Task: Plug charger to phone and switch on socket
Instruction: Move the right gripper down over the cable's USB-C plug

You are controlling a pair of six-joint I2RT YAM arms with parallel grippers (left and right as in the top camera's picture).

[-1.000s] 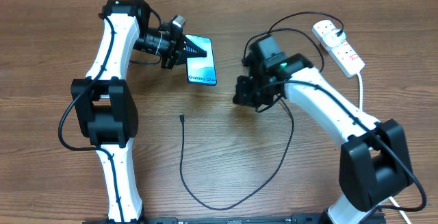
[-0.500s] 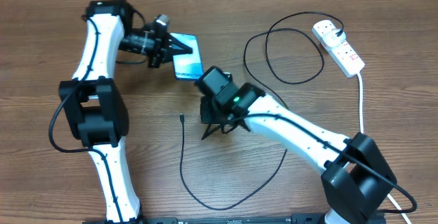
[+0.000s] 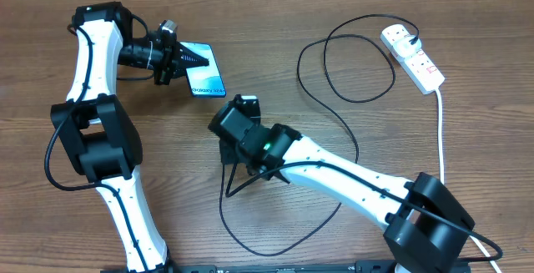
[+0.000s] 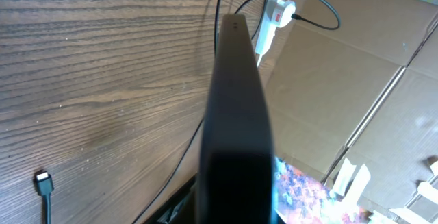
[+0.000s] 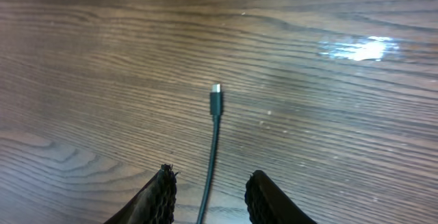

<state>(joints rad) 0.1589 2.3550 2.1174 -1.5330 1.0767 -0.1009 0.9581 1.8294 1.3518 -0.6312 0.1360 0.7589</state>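
Note:
My left gripper (image 3: pixel 178 59) is shut on the phone (image 3: pixel 205 78), holding it above the table at the back left with its light blue screen up. In the left wrist view the phone (image 4: pixel 236 114) shows edge-on as a dark bar that hides the fingers. The charger (image 3: pixel 224 210) loops across the table, and its connector tip (image 5: pixel 216 98) lies flat on the wood. My right gripper (image 5: pixel 209 186) is open well above the table, one finger over each side of the cable behind the tip, touching nothing. The socket (image 3: pixel 413 54) lies at the back right.
The socket's thick white cord (image 3: pixel 440 131) runs down the right side toward the front edge. The charger's far end curls in a loop (image 3: pixel 360 60) next to the socket. Cardboard walls (image 4: pixel 356 80) stand behind the table.
The left arm carried the phone to the left. The right arm swung from the middle right over to the charger's tip, and its jaws opened well above the cable.

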